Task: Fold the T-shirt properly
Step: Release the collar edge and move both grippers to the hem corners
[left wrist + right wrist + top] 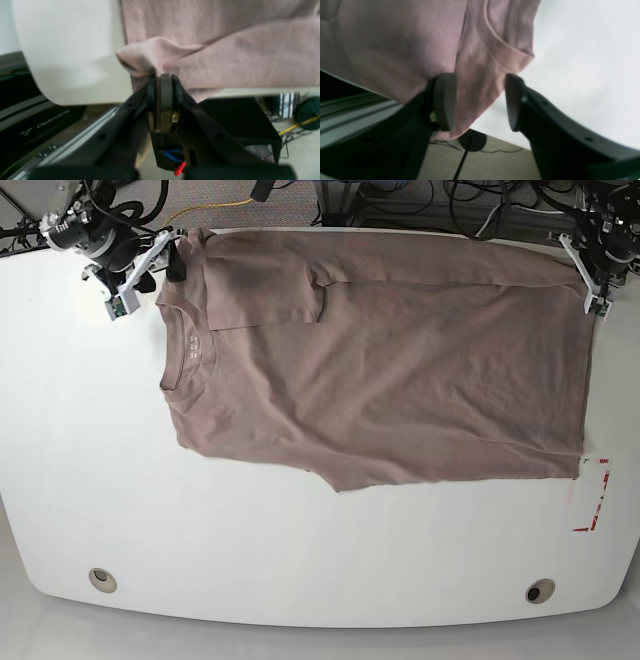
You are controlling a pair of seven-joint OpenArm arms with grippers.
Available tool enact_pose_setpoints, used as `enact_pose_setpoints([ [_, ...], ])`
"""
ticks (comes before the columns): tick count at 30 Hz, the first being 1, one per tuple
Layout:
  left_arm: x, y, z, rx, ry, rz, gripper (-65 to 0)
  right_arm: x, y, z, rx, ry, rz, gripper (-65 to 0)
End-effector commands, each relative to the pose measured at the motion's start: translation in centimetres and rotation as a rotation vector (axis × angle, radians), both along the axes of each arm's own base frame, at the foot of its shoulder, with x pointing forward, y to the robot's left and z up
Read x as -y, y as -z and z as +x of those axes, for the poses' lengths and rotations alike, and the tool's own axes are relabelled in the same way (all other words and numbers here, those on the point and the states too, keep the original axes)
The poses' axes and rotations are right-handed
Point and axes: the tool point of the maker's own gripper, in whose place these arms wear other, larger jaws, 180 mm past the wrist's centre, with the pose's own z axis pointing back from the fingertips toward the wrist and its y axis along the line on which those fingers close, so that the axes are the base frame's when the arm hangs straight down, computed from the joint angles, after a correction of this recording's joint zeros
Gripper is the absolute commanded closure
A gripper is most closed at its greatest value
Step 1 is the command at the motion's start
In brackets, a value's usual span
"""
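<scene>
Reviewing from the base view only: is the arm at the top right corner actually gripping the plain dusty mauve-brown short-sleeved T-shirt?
Observer: Yes. Its wrist view shows the left gripper shut on a pinched fold of the T-shirt at the edge of the white table.
Reviewer: And the arm by the collar?
Observer: The right gripper is open. Its dark pads stand apart, with shirt fabric showing in the gap, unclamped.

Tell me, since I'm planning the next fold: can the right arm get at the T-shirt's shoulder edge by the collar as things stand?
Probably yes. The right tool stands open right at the T-shirt, with the fabric at the table edge between its pads. Nothing blocks it; the left tool is shut on the far hem corner.
</scene>
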Motion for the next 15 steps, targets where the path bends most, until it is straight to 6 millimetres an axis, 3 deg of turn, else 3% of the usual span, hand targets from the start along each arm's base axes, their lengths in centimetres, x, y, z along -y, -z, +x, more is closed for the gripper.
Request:
enact_pose_setpoints([
  [1,0.3,-0.5,0.8,0.017,0.03,0.008,-14.9,0.8,-1.6,0.8,0.07,0.046,0.023,-36.3],
  [3,0.7,-0.3,0.9,0.013,0.04,0.003,-23.1,1.1,-2.1,1.1,0.095,0.065,0.04,-38.4],
  [7,1.6,0.1,1.2,0.006,0.07,-0.01,-36.7,1.0,-3.6,4.0,0.181,0.064,0.058,-40.3],
  [11,1.2,-0.4,1.9,0.015,0.089,0.005,-37.8,1.3,-4.1,6.4,0.224,0.073,0.056,-40.1],
  [15,1.0,-2.2,5.2,0.109,0.088,0.018,-37.8,1.3,-4.2,9.7,0.238,0.054,0.015,-40.1],
])
